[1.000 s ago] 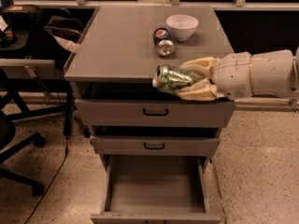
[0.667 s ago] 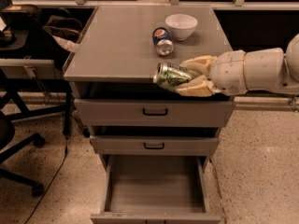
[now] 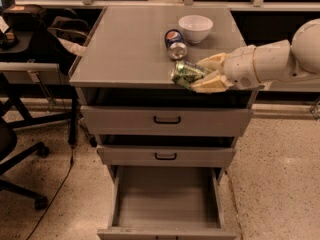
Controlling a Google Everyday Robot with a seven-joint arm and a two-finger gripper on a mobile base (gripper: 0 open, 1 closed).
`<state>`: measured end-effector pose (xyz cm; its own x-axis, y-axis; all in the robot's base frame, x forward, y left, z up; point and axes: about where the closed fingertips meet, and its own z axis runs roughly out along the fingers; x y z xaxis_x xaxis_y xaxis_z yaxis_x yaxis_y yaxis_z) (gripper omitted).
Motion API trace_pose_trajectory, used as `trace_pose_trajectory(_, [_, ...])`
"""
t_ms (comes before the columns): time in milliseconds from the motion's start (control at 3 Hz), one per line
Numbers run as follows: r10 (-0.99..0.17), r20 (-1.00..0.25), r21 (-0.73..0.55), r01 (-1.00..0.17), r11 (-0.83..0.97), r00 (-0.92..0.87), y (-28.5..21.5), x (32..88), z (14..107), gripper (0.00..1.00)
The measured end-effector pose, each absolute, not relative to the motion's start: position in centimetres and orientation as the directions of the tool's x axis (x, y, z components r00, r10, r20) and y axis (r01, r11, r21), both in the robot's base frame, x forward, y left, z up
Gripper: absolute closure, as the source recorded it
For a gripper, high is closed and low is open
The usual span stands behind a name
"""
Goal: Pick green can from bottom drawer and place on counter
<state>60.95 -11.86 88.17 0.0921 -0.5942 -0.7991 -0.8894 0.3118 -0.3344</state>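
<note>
The green can (image 3: 186, 73) lies on its side between the cream fingers of my gripper (image 3: 202, 73), which is shut on it. Gripper and can hover at the front right edge of the grey counter (image 3: 125, 49), the arm reaching in from the right. Below, the bottom drawer (image 3: 167, 199) is pulled out, and its grey interior shows nothing inside.
A blue-and-red can (image 3: 174, 40) lies on the counter beside a white bowl (image 3: 195, 27) at the back right. Two shallower drawers with black handles (image 3: 166, 119) sit slightly open above the bottom one. An office chair (image 3: 12, 149) and desk stand to the left.
The gripper with the green can has shifted back over the counter's front edge.
</note>
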Motion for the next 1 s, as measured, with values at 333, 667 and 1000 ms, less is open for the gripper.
trace_pose_trajectory(333, [-0.635,-0.772,-0.308,-0.894,0.325,0.035,-13.1,64.2,87.2,1.0])
trace_pose_trajectory(667, [-0.653,-0.757,-0.299,-0.892,0.338,0.006,-13.9,66.1,87.0,1.0])
trace_pose_trajectory(1000, [-0.67,-0.742,-0.288,-0.892,0.348,-0.022,-14.6,68.2,86.6,1.0])
